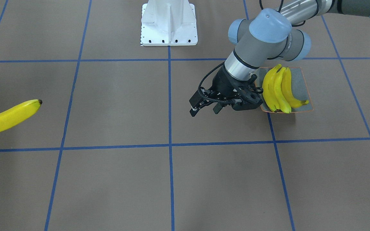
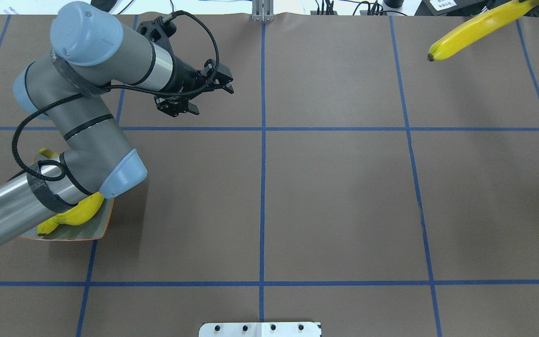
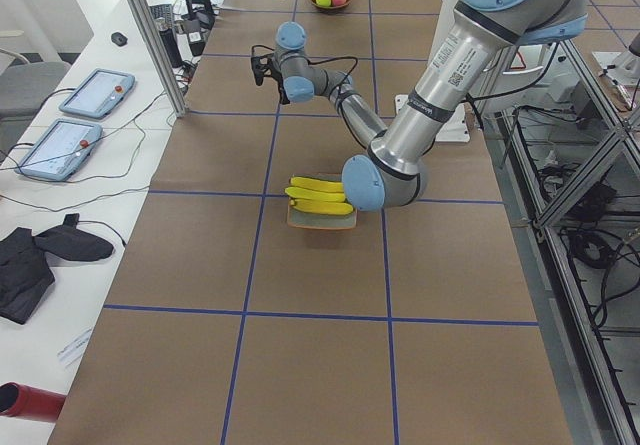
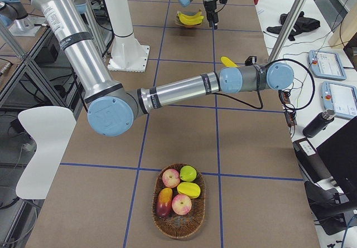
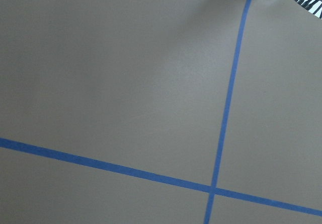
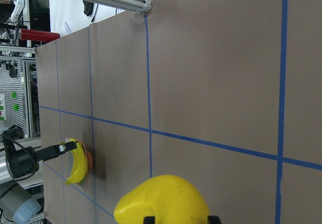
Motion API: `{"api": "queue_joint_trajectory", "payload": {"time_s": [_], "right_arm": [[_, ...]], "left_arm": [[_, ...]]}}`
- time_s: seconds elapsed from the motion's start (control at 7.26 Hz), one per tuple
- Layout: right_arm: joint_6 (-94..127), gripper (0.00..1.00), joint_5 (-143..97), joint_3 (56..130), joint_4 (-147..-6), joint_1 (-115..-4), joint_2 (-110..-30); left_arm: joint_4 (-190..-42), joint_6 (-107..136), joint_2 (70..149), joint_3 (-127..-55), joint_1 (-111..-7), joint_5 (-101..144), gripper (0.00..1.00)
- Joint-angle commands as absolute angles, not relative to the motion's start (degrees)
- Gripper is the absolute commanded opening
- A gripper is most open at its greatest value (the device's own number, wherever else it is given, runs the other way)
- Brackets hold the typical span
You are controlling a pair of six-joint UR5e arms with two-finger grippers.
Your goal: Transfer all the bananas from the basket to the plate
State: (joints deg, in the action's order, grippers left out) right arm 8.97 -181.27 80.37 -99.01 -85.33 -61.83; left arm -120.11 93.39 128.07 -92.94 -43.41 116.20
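Banana four (image 2: 480,29) (light, stiff, probably slick) is sitting clamped near one end in my right pincer (image 6: 181,219).

Brown paper-covered table (image 1: 124,179), blue tape grid (image 1: 169,96); side bench (image 3: 100,215) holds two tablets (image 3: 97,92), black cloth (image 3: 30,260), red cylinder (image 3: 25,402)

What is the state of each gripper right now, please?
Left gripper: open, holding nothing.
Right gripper: closed on a banana.
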Motion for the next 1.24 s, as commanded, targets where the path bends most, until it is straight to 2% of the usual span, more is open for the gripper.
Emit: {"api": "queue_joint_trajectory", "payload": {"time_s": [0.0,1.1], "right_arm": [[9.1,0.0,-183.8,80.2,-99.1,-83.2,-61.3],[14.0,0.0,-184.7,81.0,-99.0,-74.5,-58.8]], "left_arm": [[-126.4,98.9,129.6,-93.1,-42.0,116.1,1.0],[-131.9,99.0,137.1,-93.8,-38.8,116.2,1.0]]}}
